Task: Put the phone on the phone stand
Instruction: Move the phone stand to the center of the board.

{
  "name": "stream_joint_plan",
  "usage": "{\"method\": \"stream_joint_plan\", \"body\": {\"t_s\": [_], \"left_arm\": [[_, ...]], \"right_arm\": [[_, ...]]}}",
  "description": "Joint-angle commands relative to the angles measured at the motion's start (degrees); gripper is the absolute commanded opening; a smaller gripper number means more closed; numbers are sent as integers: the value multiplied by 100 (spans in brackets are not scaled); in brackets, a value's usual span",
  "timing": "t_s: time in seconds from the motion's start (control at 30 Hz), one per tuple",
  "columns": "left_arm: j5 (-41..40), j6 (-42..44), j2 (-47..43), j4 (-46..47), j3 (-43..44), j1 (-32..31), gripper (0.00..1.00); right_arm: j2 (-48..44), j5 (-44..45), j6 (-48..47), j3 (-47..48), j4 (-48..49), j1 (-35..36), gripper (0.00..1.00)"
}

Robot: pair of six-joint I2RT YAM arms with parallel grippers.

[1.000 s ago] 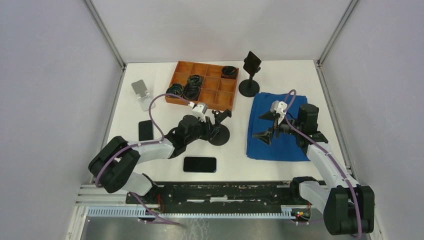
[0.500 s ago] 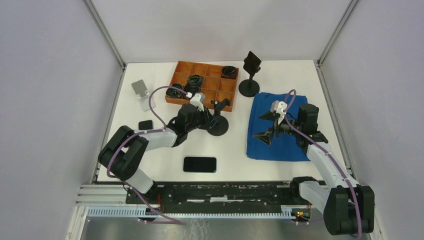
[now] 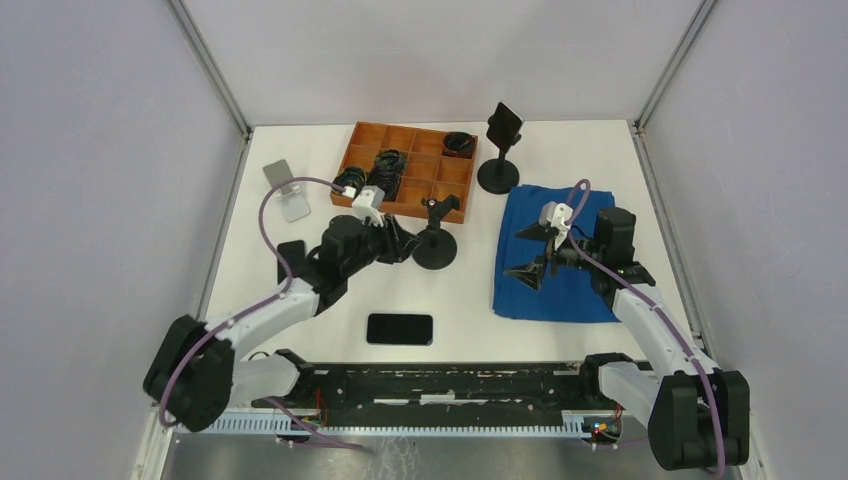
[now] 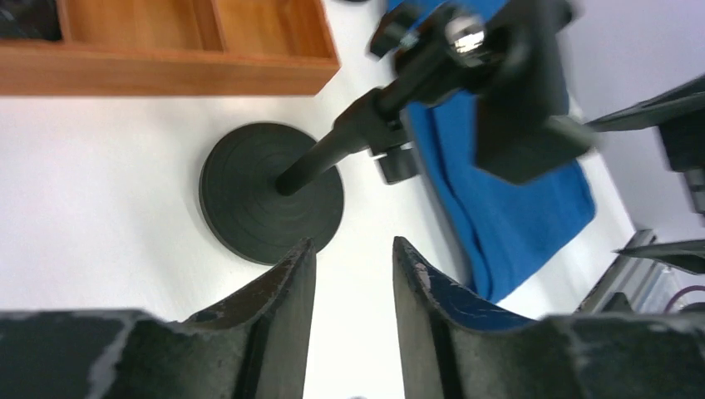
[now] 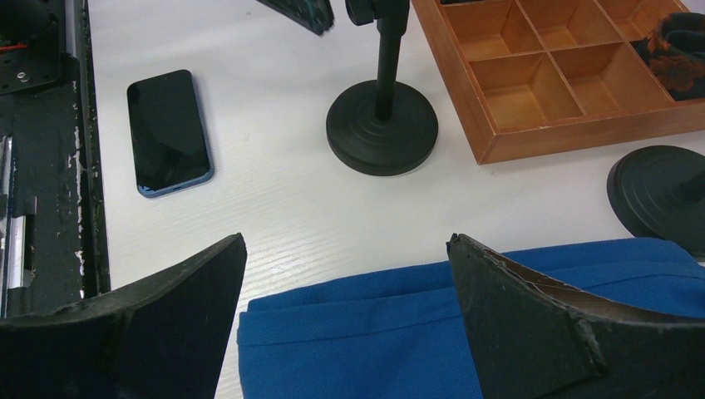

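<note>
One phone [image 3: 400, 328] lies flat on the white table [image 3: 470, 300], close to the near edge, between the two arms and touched by neither. It is a thin glossy black slab with rounded corners; the right wrist view shows a blue rim.

Phone stand [image 3: 434, 245]: matte black, a round disc base with fine concentric ridges, a slim post rising from its middle and a knobbed clamp head on top. It stands upright, farther from the arms than the phone and just in front of the tray.

Left claw [image 4: 351, 249]: fingers narrowly parted with nothing between them, tips just short of the disc base and not touching it.

Right claw [image 5: 345, 241]: spread wide, empty, hovering above a blue cloth [image 3: 570, 290] with soft folds, laid flat on the right of the table.

Wooden tray [image 3: 455, 190]: orange-brown, split into square compartments, several holding dark coiled bundles [image 3: 385, 160].

Second stand [image 3: 497, 150]: black disc base, post, tilted black plate, behind the cloth.

Grey stand [image 3: 285, 190]: bent sheet, at far left.
</note>
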Motion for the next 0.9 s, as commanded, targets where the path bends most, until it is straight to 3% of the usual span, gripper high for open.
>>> {"method": "stream_joint_plan", "body": {"t_s": [0.0,0.13,0.3,0.57,0.77,0.87], "left_arm": [[-257,326,-1184,-794,-63,23,50],[-51,363,-1825,-1418,254,23,66],[-2,4,-1916,-1828,732,-160,72],[-2829,-292,-1264,-2719,1711,-1873,78],[-4460,-1023,-49,-4000,2911,-2323,76],[-4818,-1193,382,-4250,3326,-2375,72]], "right_arm": [[38,29,-110,255,31,52,98],[47,49,-127,255,33,76,98],[64,75,-128,255,33,75,98],[78,93,-136,246,32,79,98],[65,89,-136,247,33,79,98],[54,90,-136,247,33,79,98]]}}
